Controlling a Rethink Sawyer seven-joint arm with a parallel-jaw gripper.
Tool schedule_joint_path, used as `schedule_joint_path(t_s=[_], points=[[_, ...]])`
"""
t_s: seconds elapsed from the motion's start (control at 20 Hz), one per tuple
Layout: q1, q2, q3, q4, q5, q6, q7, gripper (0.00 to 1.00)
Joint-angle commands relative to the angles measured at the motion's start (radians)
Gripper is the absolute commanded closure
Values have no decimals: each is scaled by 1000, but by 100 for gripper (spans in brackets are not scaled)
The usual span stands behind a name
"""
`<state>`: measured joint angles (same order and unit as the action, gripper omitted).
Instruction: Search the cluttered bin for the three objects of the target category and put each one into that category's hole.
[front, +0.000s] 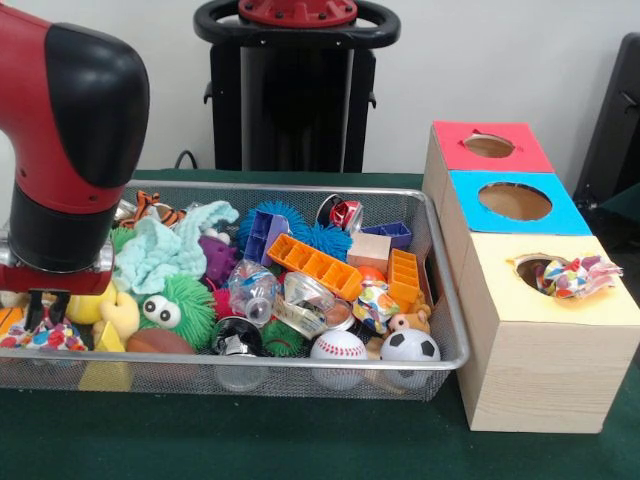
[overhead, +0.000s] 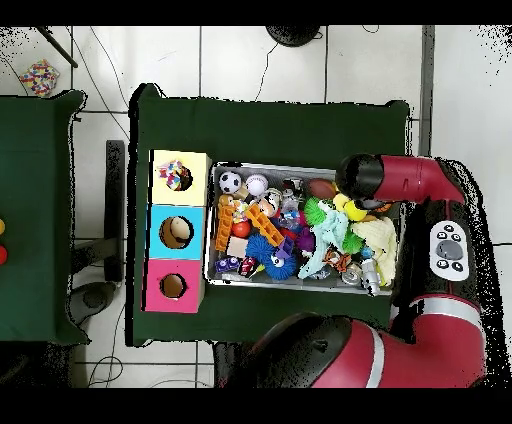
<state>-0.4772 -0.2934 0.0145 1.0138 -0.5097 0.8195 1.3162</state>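
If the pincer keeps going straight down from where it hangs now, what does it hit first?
Most likely the multicoloured spotted toy lying directly under the pincer at the end of the wire bin. The yellow plush sits just beside that line. Depth is hard to judge, so this is a best guess.

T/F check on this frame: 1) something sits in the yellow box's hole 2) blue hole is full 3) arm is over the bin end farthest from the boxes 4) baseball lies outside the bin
1) True: a multicolored object sticks out of the yellow box hole.
2) False: the blue box hole looks empty.
3) True: the arm hangs over the bin end farthest from the boxes.
4) False: the baseball lies inside the bin, beside the soccer ball.
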Motion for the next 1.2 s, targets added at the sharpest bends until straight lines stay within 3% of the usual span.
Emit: schedule_joint_path(t_s=[0.05,0.2,0.25,0.4,0.65,1.2], points=[[-41,-18,140,130,-19,-130,-150,100],[-72,-53,167,202,14,-198,-77,100],[-85,-66,186,224,22,-196,-92,100],[-127,-109,256,292,49,-152,-172,100],[-173,-175,315,364,88,-90,-174,100],[-276,-220,461,471,171,31,-216,100]])
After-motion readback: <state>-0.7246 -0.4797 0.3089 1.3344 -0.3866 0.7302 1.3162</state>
